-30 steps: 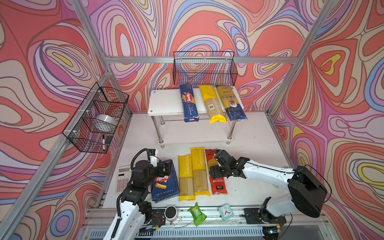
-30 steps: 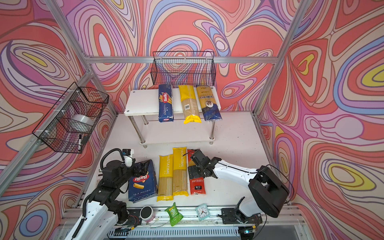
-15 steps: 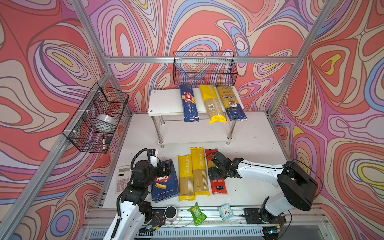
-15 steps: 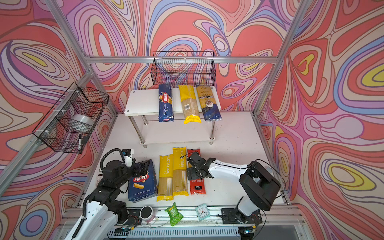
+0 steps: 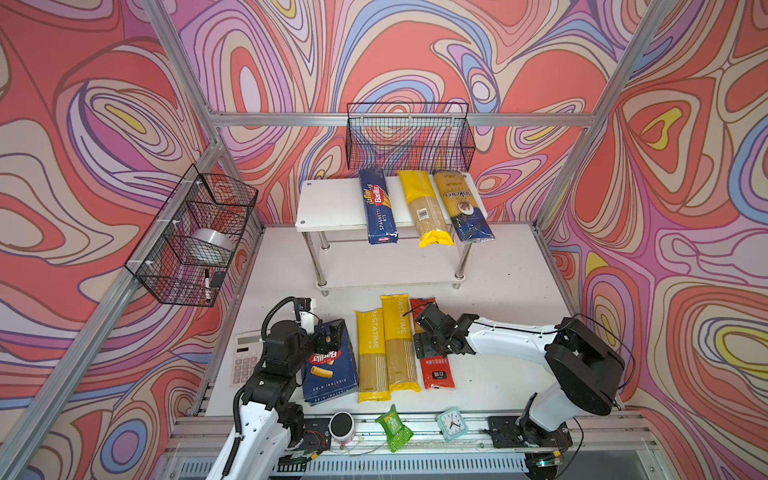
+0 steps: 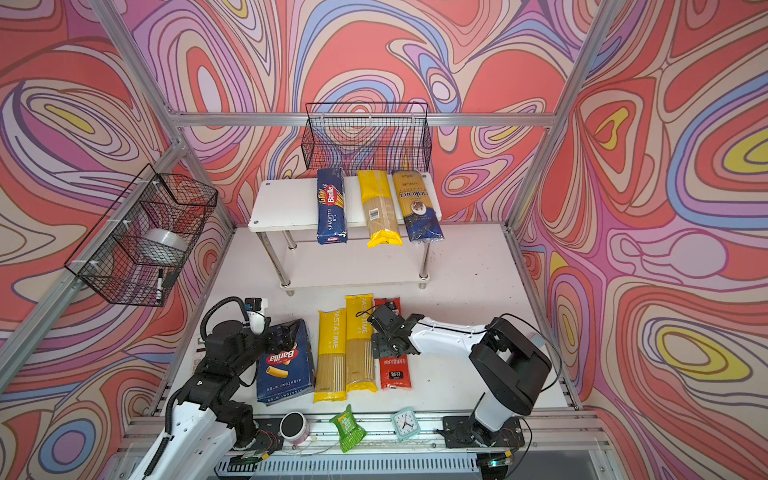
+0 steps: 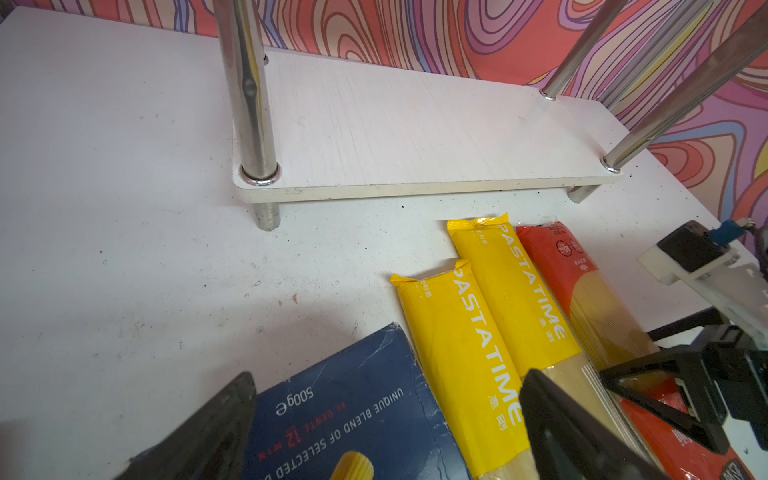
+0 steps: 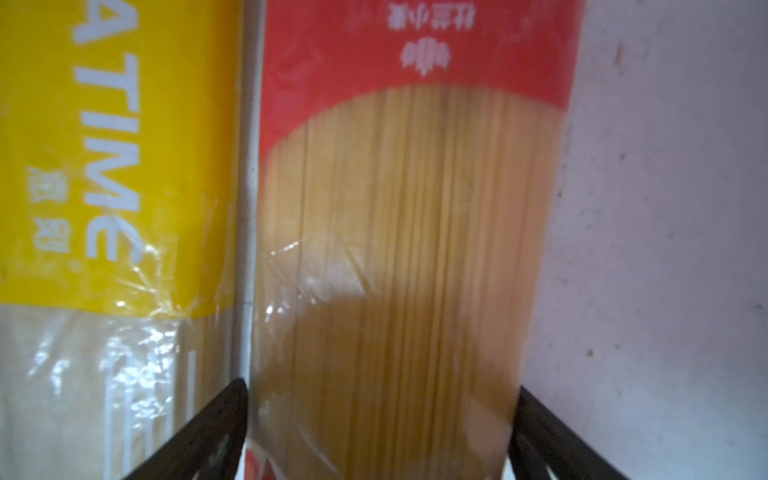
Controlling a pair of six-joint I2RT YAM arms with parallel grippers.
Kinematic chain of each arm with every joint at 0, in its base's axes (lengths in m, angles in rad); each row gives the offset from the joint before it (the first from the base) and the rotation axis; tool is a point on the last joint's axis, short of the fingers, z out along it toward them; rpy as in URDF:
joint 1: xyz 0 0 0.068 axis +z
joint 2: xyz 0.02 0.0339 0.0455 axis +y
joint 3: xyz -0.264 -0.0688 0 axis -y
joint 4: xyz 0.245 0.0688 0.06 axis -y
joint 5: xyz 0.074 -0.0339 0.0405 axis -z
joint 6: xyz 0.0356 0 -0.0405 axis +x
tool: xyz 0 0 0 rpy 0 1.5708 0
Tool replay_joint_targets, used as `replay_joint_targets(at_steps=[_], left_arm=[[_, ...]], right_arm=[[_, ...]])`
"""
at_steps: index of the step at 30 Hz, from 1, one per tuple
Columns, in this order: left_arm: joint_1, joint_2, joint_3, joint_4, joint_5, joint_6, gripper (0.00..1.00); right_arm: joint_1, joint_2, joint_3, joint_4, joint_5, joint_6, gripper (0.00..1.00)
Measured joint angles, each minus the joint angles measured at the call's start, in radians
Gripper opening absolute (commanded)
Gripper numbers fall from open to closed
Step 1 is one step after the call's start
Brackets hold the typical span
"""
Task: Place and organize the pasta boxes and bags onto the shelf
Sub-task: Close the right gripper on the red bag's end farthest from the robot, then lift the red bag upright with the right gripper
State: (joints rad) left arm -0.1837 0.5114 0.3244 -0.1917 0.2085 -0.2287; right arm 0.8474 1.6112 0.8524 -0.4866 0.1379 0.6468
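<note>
On the left, the left gripper is hanging just over the far end of the rigatoni box. Its jaws are standing wide and gripping nothing; whether a finger is grazing the cardboard, I cannot tell. The box is lying flat on the table, showing "Barilla" in a red oval and "RIGATONI". The left wrist view is also giving "500g", "12 MIN" and "UNIQUE BLEND OF SELECTED".

Just beside it the first yellow bag and the second yellow bag are lying side by side, each printed "PASTATIME" in white. Next comes the red bag, flat on the table just beside the second yellow one. The right gripper is sitting down over its middle, spread wide, with one of its fingers at each long edge. Whether they are pressing the bag, I cannot tell. The bag's white characters are too blurred for me to read.

Behind, the shelf is carrying three items on its top tier, all overhanging the front edge. The spaghetti box is reading "Barilla" and "SPAGHETTI N°5". Then comes the third yellow bag with a barcode label, then the gold and dark blue bag, whose lettering I cannot make out.
</note>
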Motion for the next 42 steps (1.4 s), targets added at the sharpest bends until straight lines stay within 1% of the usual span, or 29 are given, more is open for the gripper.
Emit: replay_joint_targets(at_steps=[6,10,16,23,30,42], left_arm=[[0.0,0.0,0.0,0.0,0.0,0.0,1.0],[0.0,0.0,0.0,0.0,0.0,0.0,1.0],[0.0,0.0,0.0,0.0,0.0,0.0,1.0],[0.0,0.0,0.0,0.0,0.0,0.0,1.0],[0.0,0.0,0.0,0.0,0.0,0.0,1.0],[0.0,0.001,0.0,0.0,0.0,0.0,1.0]], right_arm=[[0.006,0.01,0.007,-0.006,0.014,0.01,0.8],[0.01,0.017,0.013,-0.01,0.02,0.015,0.77],[0.011,0.016,0.011,-0.011,0.03,0.021,0.69],[0.011,0.006,-0.004,0.008,0.032,0.029,0.63],[0.011,0.002,-0.003,0.007,0.034,0.028,0.54],[0.011,-0.039,-0.003,0.0,0.029,0.028,0.31]])
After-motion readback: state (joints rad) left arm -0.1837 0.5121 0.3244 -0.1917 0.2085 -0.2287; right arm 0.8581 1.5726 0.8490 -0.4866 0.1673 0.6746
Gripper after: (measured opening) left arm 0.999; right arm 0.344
